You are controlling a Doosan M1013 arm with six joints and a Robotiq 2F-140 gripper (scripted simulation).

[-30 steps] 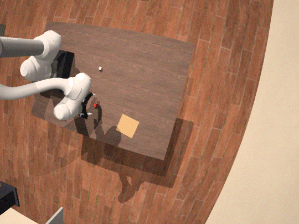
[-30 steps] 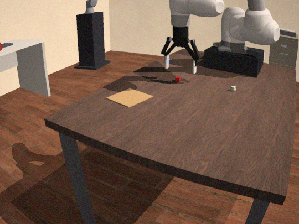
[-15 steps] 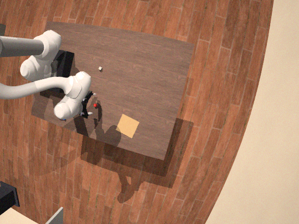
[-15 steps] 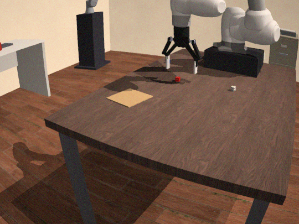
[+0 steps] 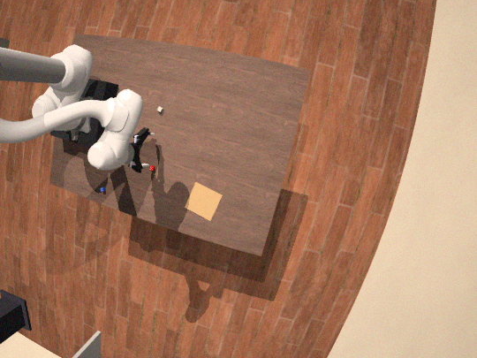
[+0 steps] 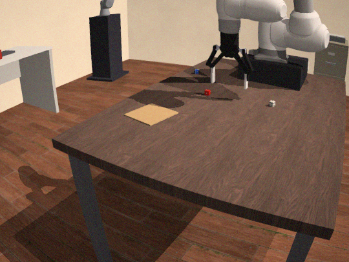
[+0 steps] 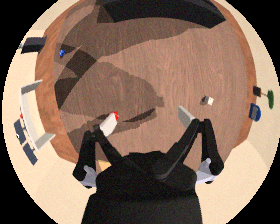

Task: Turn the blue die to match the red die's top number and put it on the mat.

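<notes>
The worktop (image 6: 226, 151) was a dark wooden slab on grey legs, standing on a plank floor (image 6: 39, 131). The white arm (image 6: 268, 11) rose from a black base (image 6: 278, 70) at the worktop's far edge and bent down over the far part of the surface. Its hand (image 6: 228, 81) hung above the wood with the two fingers spread wide and nothing between them.

A tan square mat (image 6: 151, 114) lay flat toward the left side of the worktop, nearer than the dice, and nothing sat on it.

The red die (image 6: 207, 92) rested on the wood in the arm's shadow, just nearer than the left fingertip (image 6: 212, 76) and apart from it in the exterior view. The white die (image 6: 272, 103) sat to the right, well apart from the red one. The blue die (image 6: 196, 71) sat at the far left edge of the worktop, in shadow, well away from the mat and beyond the hand. The top numbers were too small to read.
</notes>
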